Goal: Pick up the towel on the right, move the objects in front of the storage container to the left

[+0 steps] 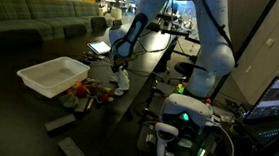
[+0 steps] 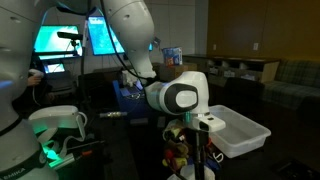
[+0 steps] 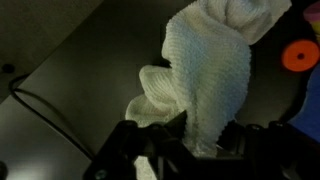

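My gripper [image 3: 188, 142] is shut on a white towel [image 3: 212, 62], which hangs bunched between the fingers above the dark table. In an exterior view the gripper [image 1: 120, 68] holds the towel [image 1: 121, 83] just right of the white storage container [image 1: 49, 77]. Several small colourful objects [image 1: 91, 91] lie on the table in front of the container, below and beside the towel. In an exterior view the gripper [image 2: 205, 132] hangs over those objects [image 2: 179, 152], with the container [image 2: 243, 131] behind it. An orange round object [image 3: 298, 55] shows at the wrist view's right edge.
A dark cable [image 3: 40, 105] runs across the table in the wrist view. Flat dark items [image 1: 64, 122] lie near the table's front. Monitors [image 2: 70, 40] and electronics [image 1: 182, 116] stand beside the arm's base. Sofas [image 1: 33, 25] stand behind.
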Tool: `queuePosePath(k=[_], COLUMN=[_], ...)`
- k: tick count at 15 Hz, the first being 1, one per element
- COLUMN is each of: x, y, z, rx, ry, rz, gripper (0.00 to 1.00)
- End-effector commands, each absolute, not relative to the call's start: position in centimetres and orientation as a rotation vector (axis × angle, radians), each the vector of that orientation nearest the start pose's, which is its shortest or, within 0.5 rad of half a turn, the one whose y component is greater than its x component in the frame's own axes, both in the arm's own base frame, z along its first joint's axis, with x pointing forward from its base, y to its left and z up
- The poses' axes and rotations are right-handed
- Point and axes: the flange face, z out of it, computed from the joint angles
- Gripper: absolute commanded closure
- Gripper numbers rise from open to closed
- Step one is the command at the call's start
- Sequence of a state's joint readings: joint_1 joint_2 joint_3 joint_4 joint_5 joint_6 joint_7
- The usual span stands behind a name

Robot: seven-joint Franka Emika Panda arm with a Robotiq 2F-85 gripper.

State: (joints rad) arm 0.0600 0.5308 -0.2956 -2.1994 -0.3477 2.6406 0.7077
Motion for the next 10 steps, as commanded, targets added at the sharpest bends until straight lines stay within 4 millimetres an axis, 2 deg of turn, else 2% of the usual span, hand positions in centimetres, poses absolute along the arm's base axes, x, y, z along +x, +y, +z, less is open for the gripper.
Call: queuePosePath(k=[1, 5, 8, 10], x=[53.6, 53.2, 52.6, 52.4], y=[-9.8, -3.5, 1.3, 4.6], z=[10.1, 6.8, 6.1, 6.0], rx=[-3.397, -3.43, -3.434, -3.439], ry=[0.91, 0.737, 0.622, 0.607], rz=[0.09, 0.2, 0.293, 0.352], gripper=[0.96, 0.96, 0.96, 0.96])
